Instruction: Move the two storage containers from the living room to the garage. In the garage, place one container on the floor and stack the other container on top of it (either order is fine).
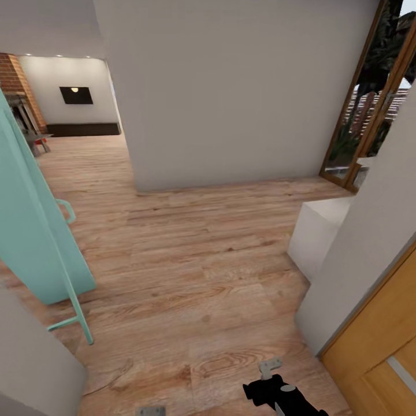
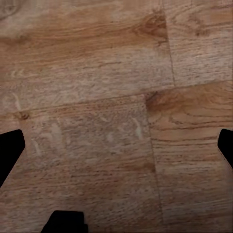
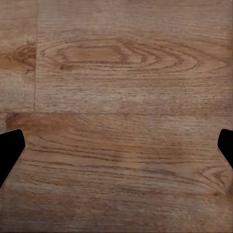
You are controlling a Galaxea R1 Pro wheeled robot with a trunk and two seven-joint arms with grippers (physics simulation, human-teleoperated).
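The two storage containers and the garage are out of view. I stand in a hallway with light wood plank flooring [image 1: 190, 271]. My left gripper [image 2: 116, 155] hangs open over the bare planks, its black fingertips [image 2: 9, 150] wide apart with nothing between them. My right gripper [image 3: 116, 153] is open over the planks in the same way, and its black wrist and grey fingers [image 1: 270, 367] show at the lower edge of the head view. A grey piece of the left gripper [image 1: 150, 411] peeks in at the bottom.
A teal door [image 1: 34, 242] stands open close on the left. A white wall block [image 1: 231, 104] is straight ahead, with a passage left of it toward a room with a brick fireplace [image 1: 14, 81]. On the right are a white low block [image 1: 318, 231], a glazed door [image 1: 370, 104] and an orange wooden door [image 1: 381, 346].
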